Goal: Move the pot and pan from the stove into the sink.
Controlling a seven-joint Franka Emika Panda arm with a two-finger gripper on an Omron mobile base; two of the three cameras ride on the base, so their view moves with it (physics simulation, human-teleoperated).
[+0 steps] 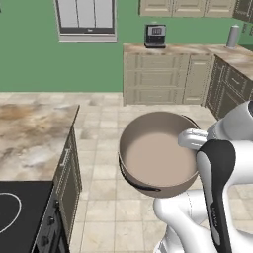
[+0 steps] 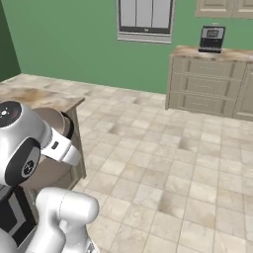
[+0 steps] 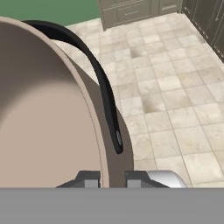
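The pot is a wide brownish-grey stockpot with a beige inside, and it hangs in the air over the tiled floor, to the right of the counter. A dark side handle curves along its wall. My gripper is shut on the pot's rim, one finger inside the wall and one outside. The right base view shows part of the pot behind my arm. A corner of the black stove with a white ring mark lies at the lower left. The pan and the sink are out of view.
A marble-topped counter stands left of the pot, with drawers below it. Beige cabinets line the far wall, with a coffee machine on top. Dark cabinets run along the right. Open tiled floor lies between.
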